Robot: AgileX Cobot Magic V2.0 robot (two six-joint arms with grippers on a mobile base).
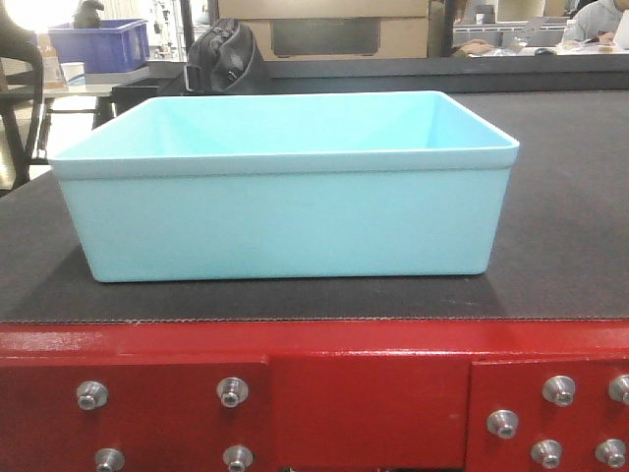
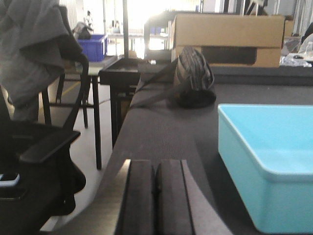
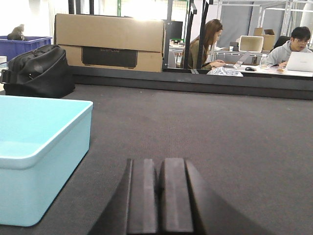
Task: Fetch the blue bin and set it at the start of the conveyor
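The pale aqua blue bin (image 1: 285, 187) sits upright and empty on the dark belt of the conveyor start (image 1: 560, 197), just behind its red bolted frame (image 1: 364, 393). Neither gripper appears in the front view. In the left wrist view my left gripper (image 2: 156, 169) is shut with nothing in it, low over the belt, and the blue bin (image 2: 269, 161) stands apart to its right. In the right wrist view my right gripper (image 3: 160, 166) is also shut and empty, with the blue bin (image 3: 39, 156) apart to its left.
A black bag (image 2: 193, 78) lies on the belt behind the bin, with a cardboard box (image 3: 110, 41) beyond it. A dark blue bin (image 1: 98, 44) stands far back left. An office chair (image 2: 44, 142) with a jacket stands left of the conveyor. People sit at desks (image 3: 293, 49) far right.
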